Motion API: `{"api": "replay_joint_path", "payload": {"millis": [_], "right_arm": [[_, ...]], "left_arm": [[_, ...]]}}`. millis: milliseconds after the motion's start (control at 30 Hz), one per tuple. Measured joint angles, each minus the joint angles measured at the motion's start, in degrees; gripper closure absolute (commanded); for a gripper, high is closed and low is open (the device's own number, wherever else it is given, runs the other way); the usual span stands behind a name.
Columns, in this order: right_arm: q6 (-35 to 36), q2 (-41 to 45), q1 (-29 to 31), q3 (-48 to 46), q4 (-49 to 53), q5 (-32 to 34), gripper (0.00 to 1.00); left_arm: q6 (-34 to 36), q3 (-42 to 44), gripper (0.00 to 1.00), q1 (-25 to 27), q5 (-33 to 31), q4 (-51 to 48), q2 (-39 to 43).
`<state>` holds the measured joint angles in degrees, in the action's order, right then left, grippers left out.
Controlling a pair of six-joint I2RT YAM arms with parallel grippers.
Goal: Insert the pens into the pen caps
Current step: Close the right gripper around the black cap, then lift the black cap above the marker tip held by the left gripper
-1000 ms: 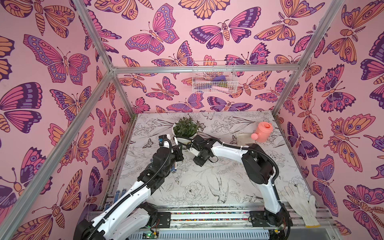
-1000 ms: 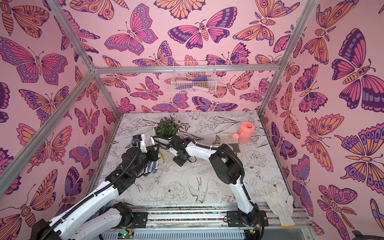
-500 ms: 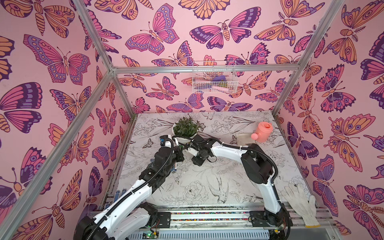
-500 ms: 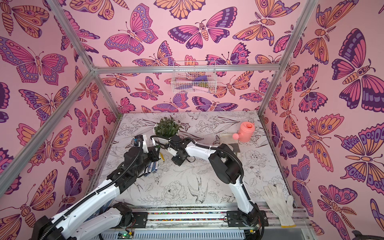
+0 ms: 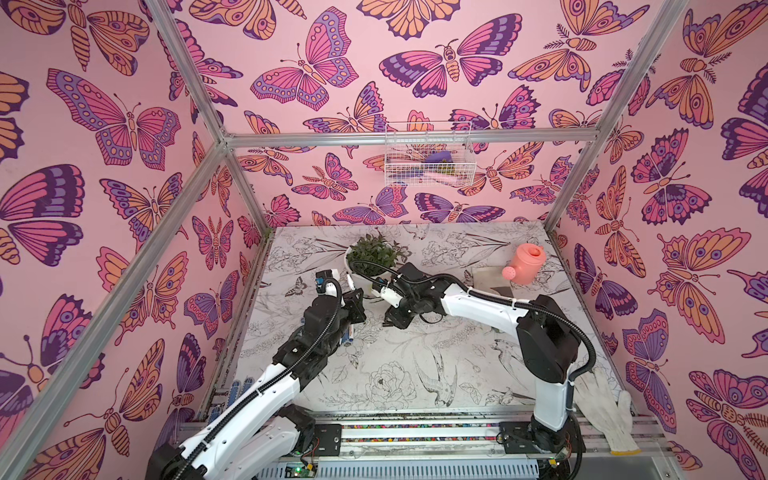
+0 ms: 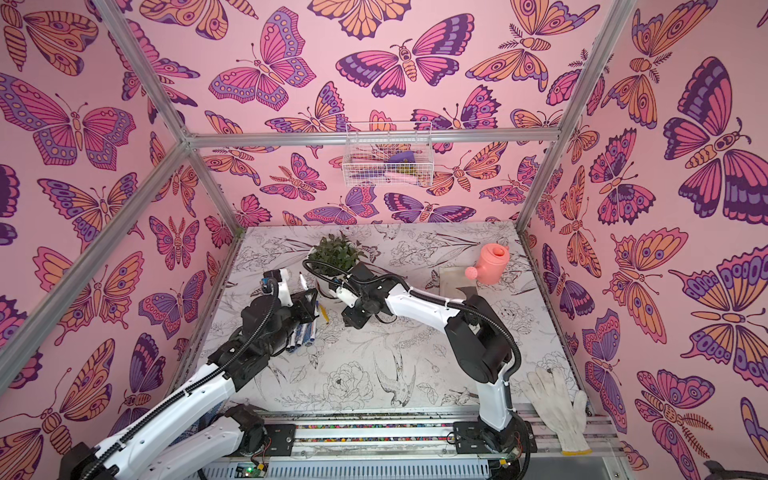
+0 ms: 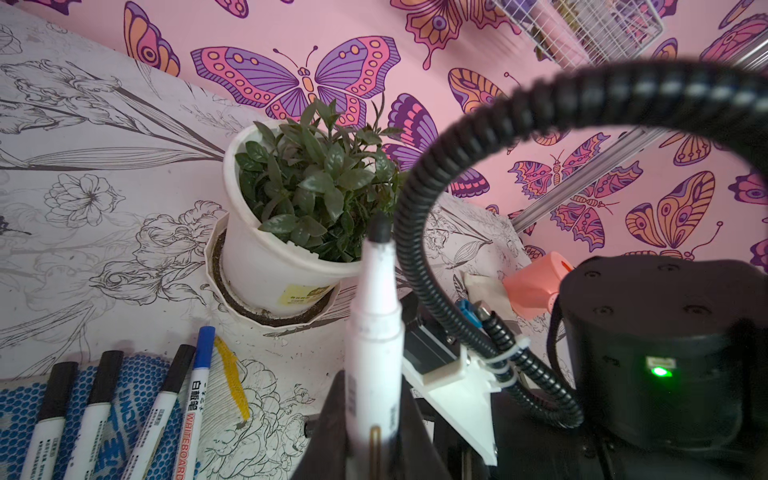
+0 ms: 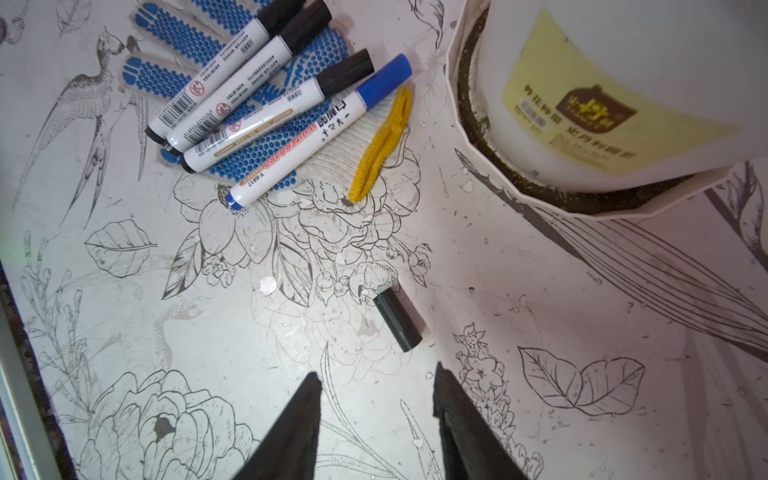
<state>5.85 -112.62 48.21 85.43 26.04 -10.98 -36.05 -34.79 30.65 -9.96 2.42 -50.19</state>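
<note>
**A:** Where's the uncapped pen (image 7: 376,324)?

**B:** It's pinched tight in the left claw (image 7: 374,399). The left wrist view shows its bare dark tip poking out ahead.

**A:** And the loose black cap (image 8: 397,318)?

**B:** Only the right wrist view catches it. It lies on the counter (image 8: 540,291) just ahead of the right claw (image 8: 376,372), whose jaws stand spread. In both top views I can't make it out.

**A:** Others?

**B:** Four capped pens (image 8: 257,122) lie on a dotted glove (image 8: 174,29), farther beyond the cap.
</note>
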Motion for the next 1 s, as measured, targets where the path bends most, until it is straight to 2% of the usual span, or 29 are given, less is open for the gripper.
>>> {"api": "replay_joint_path", "payload": {"millis": [200, 533, 733, 1000], "right_arm": [[1.68, -6.84, 0.09, 6.49, 3.8, 0.22, 0.49], [4.87, -11.5, 3.56, 6.73, 7.8, 2.54, 0.52], [5.79, -12.68, 5.27, 8.17, 7.3, 7.63, 0.65], [7.93, -12.63, 6.8, 7.82, 5.4, 14.75, 0.93]], "left_arm": [[-0.02, 0.02, 1.0, 0.0, -0.15, -0.87, 0.31], [-0.04, 0.02, 1.0, 0.0, -0.15, -0.92, 0.31], [-0.04, 0.02, 1.0, 0.0, -0.24, -1.42, 0.37], [0.22, 0.02, 1.0, 0.0, -0.83, -2.95, 1.66]]}}
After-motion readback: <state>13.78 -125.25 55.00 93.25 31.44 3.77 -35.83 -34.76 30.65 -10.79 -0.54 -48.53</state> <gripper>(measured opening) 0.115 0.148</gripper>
